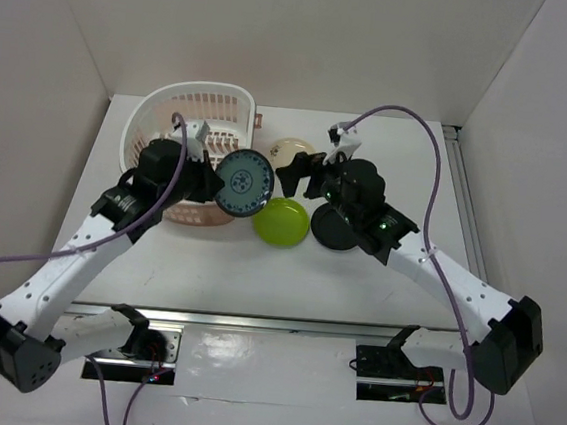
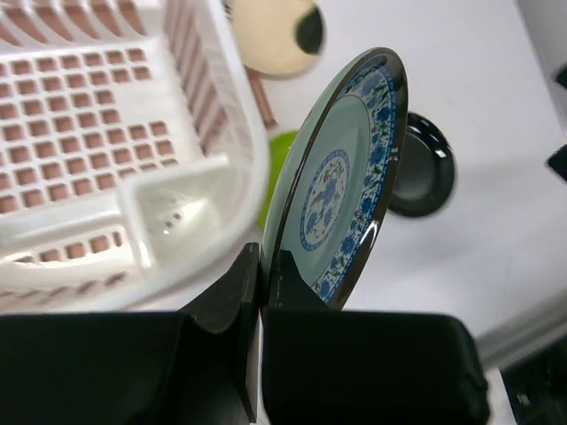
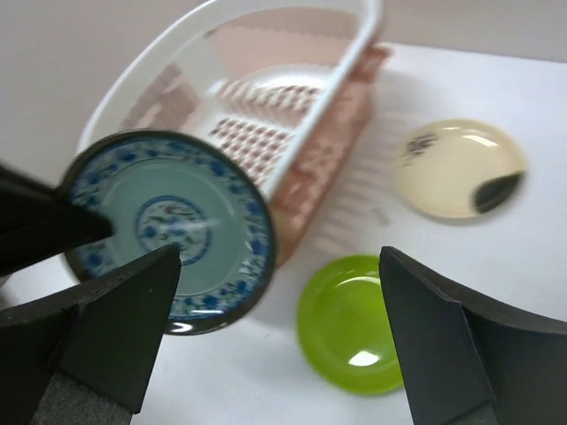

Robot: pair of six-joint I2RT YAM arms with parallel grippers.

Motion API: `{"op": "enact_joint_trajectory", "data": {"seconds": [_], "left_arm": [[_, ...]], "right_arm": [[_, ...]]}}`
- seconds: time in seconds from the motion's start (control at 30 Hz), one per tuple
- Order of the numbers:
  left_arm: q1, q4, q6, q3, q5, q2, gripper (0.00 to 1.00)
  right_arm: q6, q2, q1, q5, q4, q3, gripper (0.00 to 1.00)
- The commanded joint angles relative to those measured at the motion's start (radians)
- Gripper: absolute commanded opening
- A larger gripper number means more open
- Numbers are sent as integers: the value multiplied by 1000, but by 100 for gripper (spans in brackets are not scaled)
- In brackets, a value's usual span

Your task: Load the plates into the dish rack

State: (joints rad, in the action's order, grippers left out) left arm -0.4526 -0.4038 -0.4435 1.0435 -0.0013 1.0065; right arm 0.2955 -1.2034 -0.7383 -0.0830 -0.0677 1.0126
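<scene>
Fingers of the left gripper (image 2: 263, 266) are closed narrow on the teal plate (image 2: 341, 177), pinching the rim nearest the wrist with one finger on each face. The plate stands on edge and tilted, extending straight out from the fingertips. Its patterned face is turned toward the right gripper (image 3: 276, 261). It is held above the table (image 1: 208, 266), just outside the dish rack (image 2: 239, 150), whose side wall runs along the tool's left. No part of the plate is inside the rack.

Right gripper: jaws spread wide, nothing held between them. The teal plate appears ahead of its left finger. The green plate (image 3: 350, 323) lies flat on the table ahead of this tool, between its two fingers in the wrist view. The cream plate (image 3: 459, 168) lies flat farther ahead, toward the right finger. The black plate (image 2: 425, 173) lies flat beyond the teal plate as seen from the left tool.
</scene>
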Motion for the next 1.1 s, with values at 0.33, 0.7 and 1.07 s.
{"op": "enact_joint_trajectory", "data": {"seconds": [0.33, 0.7, 1.07], "left_arm": [[37, -170, 127, 934, -497, 630, 0], [169, 28, 196, 695, -778, 620, 0], [265, 368, 423, 448, -775, 624, 0]], "right_arm": [[19, -202, 181, -181, 269, 193, 100], [63, -16, 223, -84, 413, -12, 100], [87, 28, 223, -49, 401, -65, 100]]}}
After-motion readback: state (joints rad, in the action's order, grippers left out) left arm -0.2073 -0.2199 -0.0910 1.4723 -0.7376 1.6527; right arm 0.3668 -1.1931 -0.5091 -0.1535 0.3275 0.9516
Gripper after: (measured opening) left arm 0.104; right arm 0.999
